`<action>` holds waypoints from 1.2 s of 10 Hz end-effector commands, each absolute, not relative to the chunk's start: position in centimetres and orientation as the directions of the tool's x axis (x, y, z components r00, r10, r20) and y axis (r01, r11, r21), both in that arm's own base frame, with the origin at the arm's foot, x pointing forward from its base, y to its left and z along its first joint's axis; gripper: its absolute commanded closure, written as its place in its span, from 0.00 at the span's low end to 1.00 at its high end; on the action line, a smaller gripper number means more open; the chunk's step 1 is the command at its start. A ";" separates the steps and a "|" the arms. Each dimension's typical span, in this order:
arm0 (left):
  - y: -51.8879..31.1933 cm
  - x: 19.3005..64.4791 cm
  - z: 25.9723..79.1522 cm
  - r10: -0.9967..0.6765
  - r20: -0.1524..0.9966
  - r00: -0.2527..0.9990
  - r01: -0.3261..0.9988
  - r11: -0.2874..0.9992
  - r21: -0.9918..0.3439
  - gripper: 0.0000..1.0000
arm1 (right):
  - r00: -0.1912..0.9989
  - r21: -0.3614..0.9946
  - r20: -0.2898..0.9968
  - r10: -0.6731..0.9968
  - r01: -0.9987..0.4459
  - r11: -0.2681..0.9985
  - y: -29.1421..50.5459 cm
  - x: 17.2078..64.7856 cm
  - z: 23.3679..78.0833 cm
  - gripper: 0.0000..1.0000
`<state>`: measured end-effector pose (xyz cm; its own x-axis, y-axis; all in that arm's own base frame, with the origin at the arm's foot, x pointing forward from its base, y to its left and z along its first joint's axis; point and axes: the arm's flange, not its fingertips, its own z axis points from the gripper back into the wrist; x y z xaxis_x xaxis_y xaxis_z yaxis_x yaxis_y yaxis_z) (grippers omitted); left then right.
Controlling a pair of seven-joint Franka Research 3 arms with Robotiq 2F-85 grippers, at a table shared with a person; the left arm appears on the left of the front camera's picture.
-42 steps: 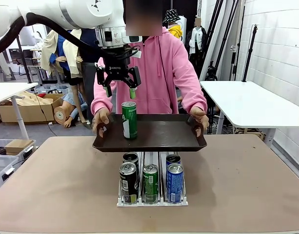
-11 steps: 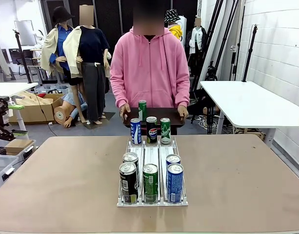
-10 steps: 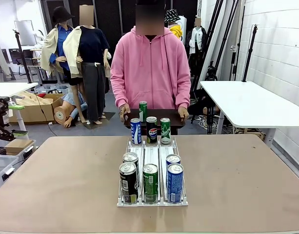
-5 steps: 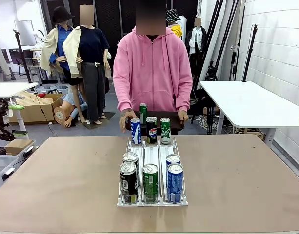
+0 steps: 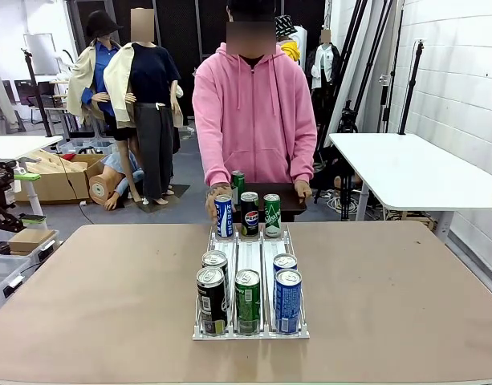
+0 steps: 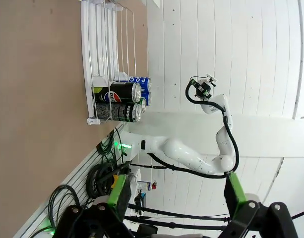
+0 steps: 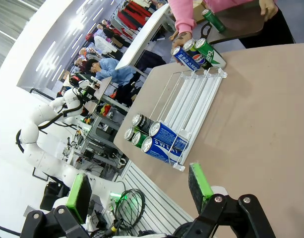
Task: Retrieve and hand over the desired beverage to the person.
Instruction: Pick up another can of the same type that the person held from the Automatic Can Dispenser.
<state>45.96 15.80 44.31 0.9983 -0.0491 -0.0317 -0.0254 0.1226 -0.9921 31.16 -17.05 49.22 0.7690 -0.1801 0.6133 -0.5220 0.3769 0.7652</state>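
Note:
The person, in a pink hooded sweatshirt, stands at the far side of the table holding a dark tray with a green can upright on it. That can and the tray also appear in the right wrist view. One hand is close behind the far blue can. My left gripper is open with nothing between its green pads, off the table's left side. My right gripper is also open and holds nothing, well short of the rack.
A white wire rack in mid-table holds several cans: three at its far end and more at its near end. A white side table stands to the right. Broad bare tabletop lies on both sides of the rack.
The person has shifted slightly right and farther back, lowering the tray with the green can behind the rack; one hand has come near the far blue can. Both grippers stay open.

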 end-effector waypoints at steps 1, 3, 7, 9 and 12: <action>15.8 46.0 44.3 -0.035 -0.035 0.999 -0.030 0.122 -0.992 0.00 | 0.761 0.758 0.624 -0.177 -0.536 0.371 -17.0 31.2 49.2 0.00; 15.8 46.0 44.3 -0.035 -0.035 0.999 -0.030 0.122 -0.992 0.00 | 0.761 0.758 0.624 -0.177 -0.536 0.371 -17.0 31.2 49.2 0.00; 15.8 46.0 44.3 -0.035 -0.035 0.999 -0.030 0.122 -0.992 0.00 | 0.761 0.758 0.624 -0.177 -0.536 0.371 -17.0 31.2 49.2 0.00; 15.8 46.0 44.3 -0.035 -0.035 0.999 -0.030 0.122 -0.992 0.00 | 0.761 0.758 0.624 -0.177 -0.536 0.371 -17.0 31.2 49.2 0.00; 15.8 46.0 44.3 -0.035 -0.035 0.999 -0.030 0.122 -0.992 0.00 | 0.761 0.758 0.624 -0.177 -0.536 0.371 -17.0 31.2 49.2 0.00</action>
